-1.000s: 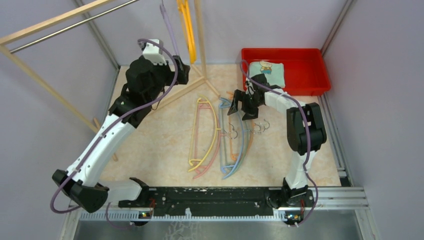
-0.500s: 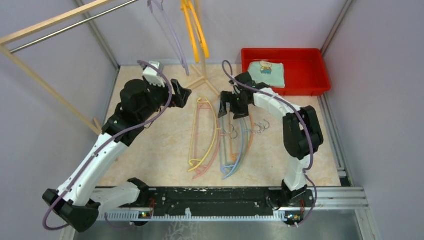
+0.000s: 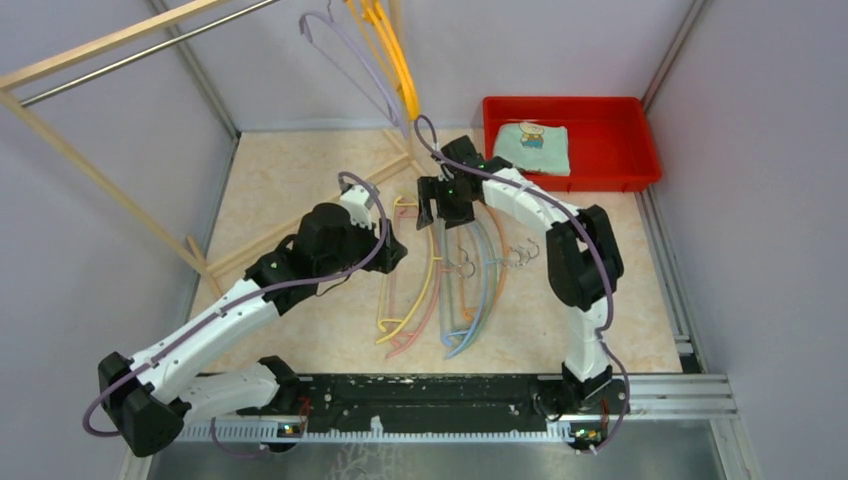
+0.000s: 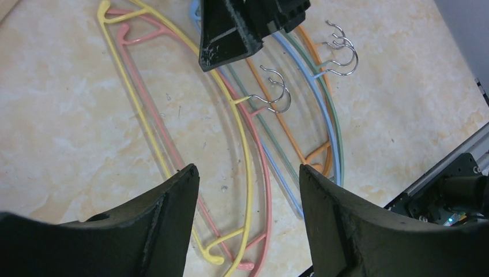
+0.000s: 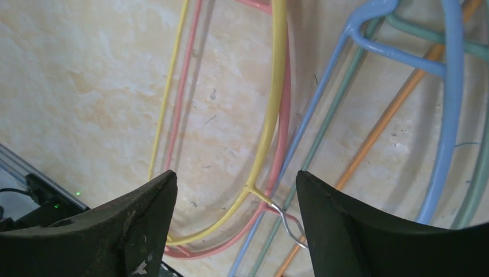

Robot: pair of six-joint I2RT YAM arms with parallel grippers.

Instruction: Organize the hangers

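Left wrist view: left jaws spread, empty, above the bench (image 4: pixel 69 115), where a yellow hanger (image 4: pixel 248 173) nests with a pink hanger (image 4: pixel 266 184), beside blue, green and orange hangers (image 4: pixel 333 138).
Right wrist view: right jaws spread, empty, over the yellow hanger's hook.
Top view: a purple hanger (image 3: pixel 360 60) and hung yellow hangers (image 3: pixel 405 80) dangle beyond both arms.

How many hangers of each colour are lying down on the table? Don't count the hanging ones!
yellow hanger: 1
pink hanger: 1
blue hanger: 1
green hanger: 1
orange hanger: 1
Total: 5
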